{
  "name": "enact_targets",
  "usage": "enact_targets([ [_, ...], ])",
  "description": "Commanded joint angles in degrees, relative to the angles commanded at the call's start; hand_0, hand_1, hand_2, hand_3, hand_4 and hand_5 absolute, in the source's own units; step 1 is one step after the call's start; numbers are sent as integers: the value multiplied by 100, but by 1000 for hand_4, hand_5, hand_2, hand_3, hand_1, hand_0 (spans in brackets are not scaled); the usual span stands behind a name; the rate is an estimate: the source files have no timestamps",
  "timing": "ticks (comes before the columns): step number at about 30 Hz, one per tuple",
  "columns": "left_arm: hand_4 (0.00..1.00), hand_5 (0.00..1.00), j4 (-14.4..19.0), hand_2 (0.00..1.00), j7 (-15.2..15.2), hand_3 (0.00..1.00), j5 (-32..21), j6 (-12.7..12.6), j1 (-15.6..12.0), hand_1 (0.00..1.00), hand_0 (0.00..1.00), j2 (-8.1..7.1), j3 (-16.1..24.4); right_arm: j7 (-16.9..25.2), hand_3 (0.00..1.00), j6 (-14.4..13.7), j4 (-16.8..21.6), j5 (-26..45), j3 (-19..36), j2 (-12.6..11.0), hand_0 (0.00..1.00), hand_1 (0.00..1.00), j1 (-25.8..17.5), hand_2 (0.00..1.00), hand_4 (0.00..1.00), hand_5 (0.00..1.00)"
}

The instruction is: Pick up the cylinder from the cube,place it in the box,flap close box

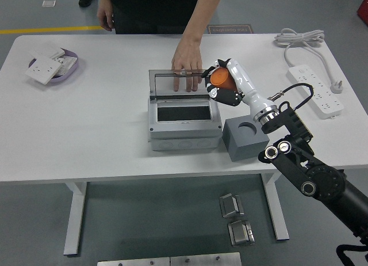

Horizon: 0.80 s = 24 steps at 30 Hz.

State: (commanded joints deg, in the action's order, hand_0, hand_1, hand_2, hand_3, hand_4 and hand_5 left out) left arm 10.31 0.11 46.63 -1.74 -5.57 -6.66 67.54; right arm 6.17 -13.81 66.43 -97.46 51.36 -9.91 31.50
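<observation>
Your cylinder (218, 79) is off the cube (247, 138) and held above the counter (103, 139), just beside the box's (184, 123) right rim at about its 2 o'clock, the right hand (225, 84) with its fingers (225, 97) wrapped around it, tilted toward the opening so it can drop in. The cube's socket sits empty at the box's 4 o'clock. A person's hand (188, 61) presses the raised lid (183, 82) from 12 o'clock, likely steadying it open for you. I'd judge you need to go a little further left before letting go.
</observation>
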Motion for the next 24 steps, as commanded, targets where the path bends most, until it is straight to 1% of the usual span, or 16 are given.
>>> enact_targets([
  [2, 727, 248, 0, 633, 14, 642, 4, -2, -2, 638, 597, -5, 7, -242, 245, 128, -82, -326, -229, 87, 30, 156, 193, 339, 2, 2],
  [3, 729, 251, 0, 633, 19, 642, 8, -3, -2, 639, 598, -6, 13, -353, 241, 197, -125, -486, -332, 131, 6, 136, 277, 321, 2, 2],
  [6, 729, 251, 0, 633, 35, 642, 18, -5, -4, 639, 598, -11, 25, -705, 241, 391, -314, -976, -673, 306, 6, 136, 536, 321, 2, 2],
  [8, 729, 251, 0, 633, 45, 642, 25, -6, -3, 639, 598, -15, 34, -833, 241, 476, -450, -1257, -871, 431, 6, 136, 684, 321, 2, 2],
  [13, 731, 251, 0, 633, 59, 642, 37, -3, -4, 640, 598, -28, 36, -949, 234, 590, -799, -1848, -1273, 723, 2, 125, 1015, 312, 2, 2],
  [16, 731, 252, 0, 633, 60, 641, 46, 0, 0, 639, 598, -38, 38, -951, 230, 609, -1029, -2033, -1426, 858, 2, 126, 1186, 312, 2, 2],
  [20, 731, 252, 0, 633, 63, 641, 51, 4, 9, 639, 598, -49, 25, -945, 230, 664, -1315, -2100, -1532, 977, 2, 126, 1363, 312, 2, 2],
  [24, 731, 252, 0, 633, 62, 639, 49, 10, 13, 639, 598, -55, 10, -904, 233, 831, -1576, -2139, -1525, 991, 6, 129, 1461, 313, 2, 2],
])
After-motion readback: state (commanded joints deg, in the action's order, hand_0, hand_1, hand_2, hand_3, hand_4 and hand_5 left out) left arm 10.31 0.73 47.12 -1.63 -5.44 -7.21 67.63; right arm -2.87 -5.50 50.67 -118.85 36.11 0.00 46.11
